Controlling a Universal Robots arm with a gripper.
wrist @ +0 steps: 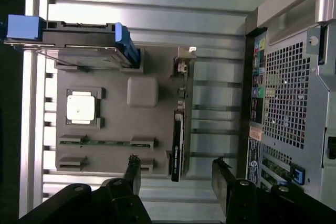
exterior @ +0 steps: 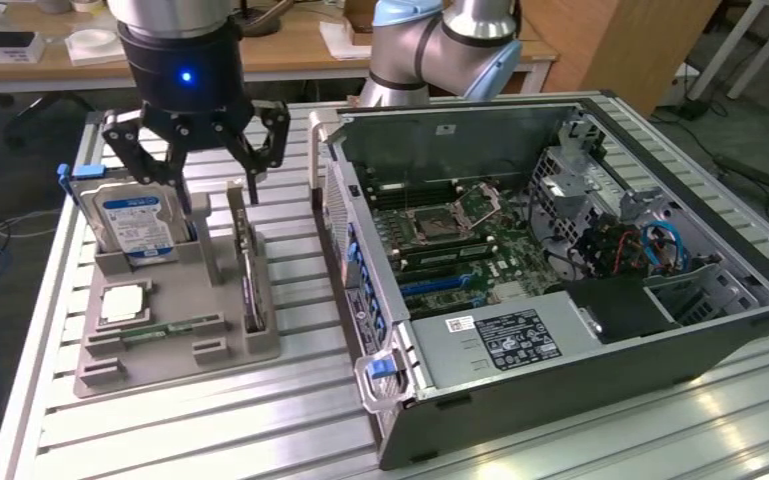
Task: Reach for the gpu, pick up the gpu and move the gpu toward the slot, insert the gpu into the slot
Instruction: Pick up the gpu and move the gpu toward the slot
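Item 1, gripper (exterior: 207, 185) (wrist: 176, 160): black, two-fingered, jaws wide apart and closed on nothing. It hangs above the far end of the grey holder, near the hard drive. In the wrist view, the card's dark edge lies between the two fingertips (wrist: 133, 160), apart from both.

Item 2, gpu (exterior: 248, 270) (wrist: 178, 145): stands on edge in a groove of the grey holder (exterior: 184, 350) (wrist: 115, 124), on the side nearest the computer case. Its metal bracket is at one end.

Item 3, hard drive (exterior: 131, 220) (wrist: 84, 40): silver with a blue label, upright in the same holder, framed by blue clips.

Item 4, processor chip (exterior: 124, 303) (wrist: 81, 107): lies flat in a square recess of the holder.

Item 5, memory stick (exterior: 171, 328) (wrist: 105, 142): slim, lies along a groove beside the chip.

Item 6, computer case (exterior: 558, 340) (wrist: 294, 93): lies on its side with the panel off and the green motherboard (exterior: 491, 250) exposed, just beside the holder.

Item 7, slot (exterior: 435, 284): long, narrow and blue, on the motherboard, unoccupied and well apart from the gpu.

Item 8, table (exterior: 224, 420) (wrist: 157, 3): slatted aluminium, bears the holder and the case.
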